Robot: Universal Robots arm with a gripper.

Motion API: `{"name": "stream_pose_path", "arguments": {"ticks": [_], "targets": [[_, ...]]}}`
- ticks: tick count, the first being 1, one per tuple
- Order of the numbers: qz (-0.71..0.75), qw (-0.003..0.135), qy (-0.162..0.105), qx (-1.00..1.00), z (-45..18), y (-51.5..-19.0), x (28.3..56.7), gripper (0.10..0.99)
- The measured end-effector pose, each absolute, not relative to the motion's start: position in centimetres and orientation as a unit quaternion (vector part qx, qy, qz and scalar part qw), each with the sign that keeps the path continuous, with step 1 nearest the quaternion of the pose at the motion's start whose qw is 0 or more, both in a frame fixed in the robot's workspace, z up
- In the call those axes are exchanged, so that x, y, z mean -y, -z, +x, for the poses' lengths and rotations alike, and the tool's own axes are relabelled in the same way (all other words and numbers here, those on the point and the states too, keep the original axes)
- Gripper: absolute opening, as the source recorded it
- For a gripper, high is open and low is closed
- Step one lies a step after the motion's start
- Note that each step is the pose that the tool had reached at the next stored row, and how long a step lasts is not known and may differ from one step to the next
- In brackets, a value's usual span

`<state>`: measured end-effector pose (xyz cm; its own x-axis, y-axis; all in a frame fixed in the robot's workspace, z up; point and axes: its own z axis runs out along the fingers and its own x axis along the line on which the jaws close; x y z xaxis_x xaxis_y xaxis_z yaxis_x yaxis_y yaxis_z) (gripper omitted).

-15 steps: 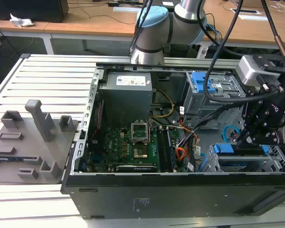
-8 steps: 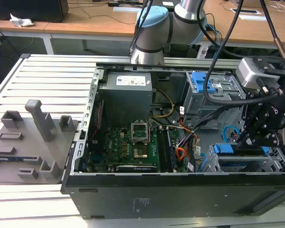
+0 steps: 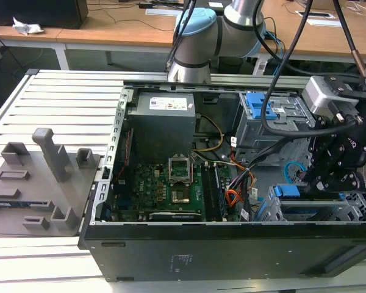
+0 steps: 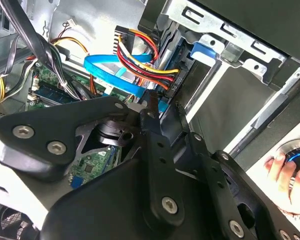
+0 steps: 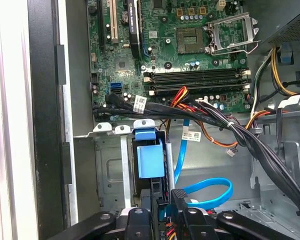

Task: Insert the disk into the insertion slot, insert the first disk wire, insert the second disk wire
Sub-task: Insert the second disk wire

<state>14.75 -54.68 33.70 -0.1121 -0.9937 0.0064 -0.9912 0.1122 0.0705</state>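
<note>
The disk sits in the insertion slot [image 5: 112,170], a low grey cage by the case's front wall; its blue carrier [image 5: 150,160] shows at the cage's end, the drive body is hidden. In the exterior view the carrier [image 3: 287,191] lies just beside my gripper [image 3: 322,183]. The first disk wire, a red-yellow bundle with a dark plug [image 4: 172,82], sits against the disk's end. The second disk wire [image 5: 210,192] curls in a light-blue loop and runs in between my black fingertips [image 4: 152,107]. My gripper [image 4: 164,109] [image 5: 162,202] is part open around its end, close to the carrier.
The green motherboard [image 5: 190,55] and black cable bundles [image 5: 250,140] lie beyond the cage. A taller grey bay with a blue latch [image 3: 259,104] stands at the case's back. A grey fixture plate [image 3: 36,183] lies at the exterior view's left. A person's hand [image 4: 285,172] rests outside the case.
</note>
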Motion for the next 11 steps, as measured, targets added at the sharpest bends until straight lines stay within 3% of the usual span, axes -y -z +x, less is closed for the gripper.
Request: {"name": "stream_pose_path", "arguments": {"ticks": [10, 11], "targets": [[0.666, 0.026, 0.024, 0.745, 14.8, -36.9, 54.6, 0.286], [0.666, 0.026, 0.024, 0.745, 14.8, -37.3, 54.6, 0.106]]}}
